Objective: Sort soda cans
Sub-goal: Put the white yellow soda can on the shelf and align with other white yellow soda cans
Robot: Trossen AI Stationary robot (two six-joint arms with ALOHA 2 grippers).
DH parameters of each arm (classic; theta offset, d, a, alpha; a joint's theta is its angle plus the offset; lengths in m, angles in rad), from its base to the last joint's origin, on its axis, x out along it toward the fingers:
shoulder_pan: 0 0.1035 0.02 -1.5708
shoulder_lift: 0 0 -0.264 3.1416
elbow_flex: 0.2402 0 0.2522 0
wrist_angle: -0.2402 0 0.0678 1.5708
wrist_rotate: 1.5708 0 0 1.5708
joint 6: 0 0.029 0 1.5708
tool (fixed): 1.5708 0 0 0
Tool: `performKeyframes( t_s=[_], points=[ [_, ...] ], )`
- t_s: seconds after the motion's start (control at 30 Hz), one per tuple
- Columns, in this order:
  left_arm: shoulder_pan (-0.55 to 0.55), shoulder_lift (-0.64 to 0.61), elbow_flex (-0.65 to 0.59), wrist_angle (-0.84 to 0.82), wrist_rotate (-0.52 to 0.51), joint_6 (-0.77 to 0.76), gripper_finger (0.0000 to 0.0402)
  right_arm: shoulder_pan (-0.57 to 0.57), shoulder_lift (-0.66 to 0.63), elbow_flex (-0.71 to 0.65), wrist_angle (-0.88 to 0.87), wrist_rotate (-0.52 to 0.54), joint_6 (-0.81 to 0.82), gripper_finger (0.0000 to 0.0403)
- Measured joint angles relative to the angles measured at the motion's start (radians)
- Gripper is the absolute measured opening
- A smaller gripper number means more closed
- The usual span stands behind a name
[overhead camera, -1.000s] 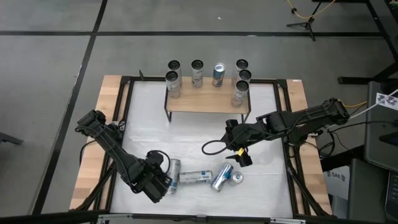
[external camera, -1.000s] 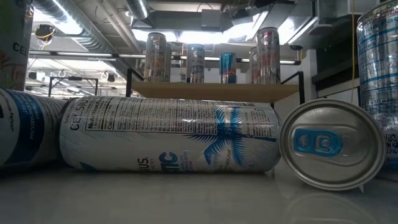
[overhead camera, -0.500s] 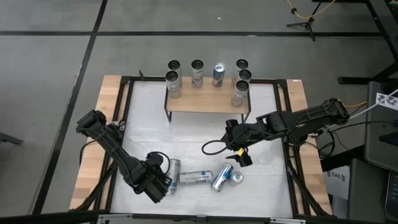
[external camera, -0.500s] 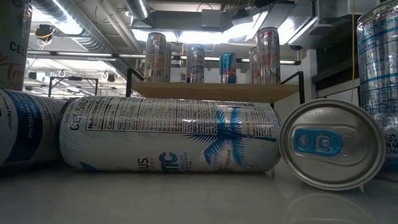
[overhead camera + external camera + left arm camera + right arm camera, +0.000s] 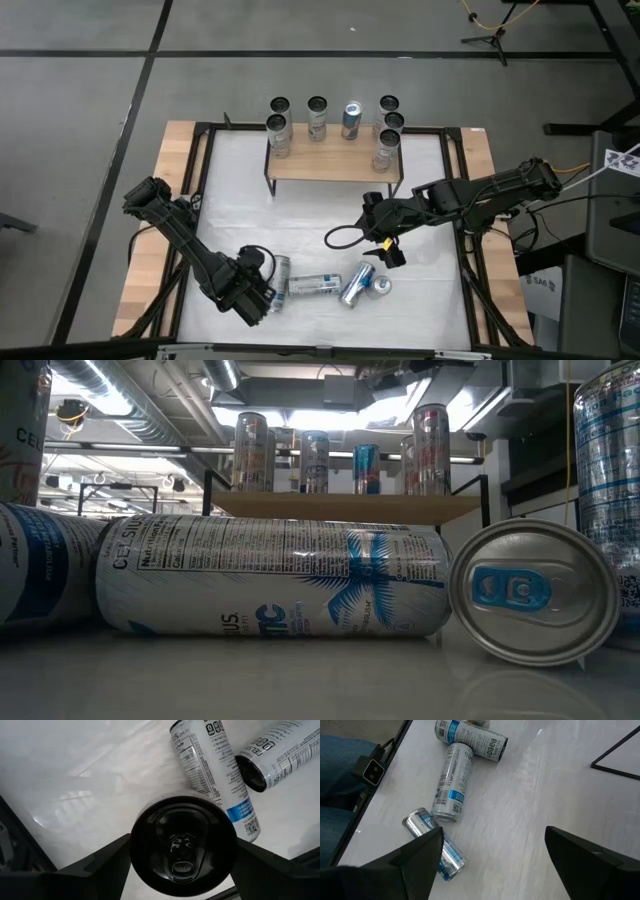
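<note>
A white-topped table (image 5: 320, 215) with wooden edges carries a small wooden shelf (image 5: 330, 165) holding upright slim silver soda cans (image 5: 317, 118), while three more cans (image 5: 314, 285) lie toppled near its front edge.

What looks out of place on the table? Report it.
Several soda cans lie tipped on their sides near the front edge, while those on the wooden shelf stand upright. The left tool brackets one black-topped can; the right tool hangs open, empty.

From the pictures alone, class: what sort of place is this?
Probably a robotics lab or workshop: two robot arms work at a framed table, exposed ceiling ducts run overhead, and a tripod stands on the grey floor.
</note>
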Motion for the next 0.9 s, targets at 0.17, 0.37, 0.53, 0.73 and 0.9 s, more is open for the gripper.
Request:
performKeyframes(
  t_s=[0.17, 0.37, 0.53, 0.73, 0.9],
  points=[
    [0.0, 0.0, 0.0, 0.0, 0.0, 0.0, 0.0294, 0.0, 0.0, 0.0, 0.0, 0.0, 0.0, 0.0344],
    [0.0, 0.0, 0.0, 0.0, -0.001, 0.0, 0.0294, 0.0, 0.0, 0.0, 0.0, 0.0, 0.0, 0.0344],
    [0.014, 0.0, 0.0, 0.0, 0.0, 0.0, 0.0286, 0.0, 0.0, 0.0, 0.0, 0.0, 0.0, 0.0344],
    [0.041, 0.0, 0.001, -0.001, 0.001, 0.049, 0.0244, 0.0, 0.0, 0.0, 0.0, 0.0, 0.0, 0.0344],
    [0.062, 0.0, 0.002, -0.003, 0.002, 0.09, 0.0234, 0.0, 0.0, 0.0, 0.0, 0.0, 0.0, 0.0344]
  ],
)
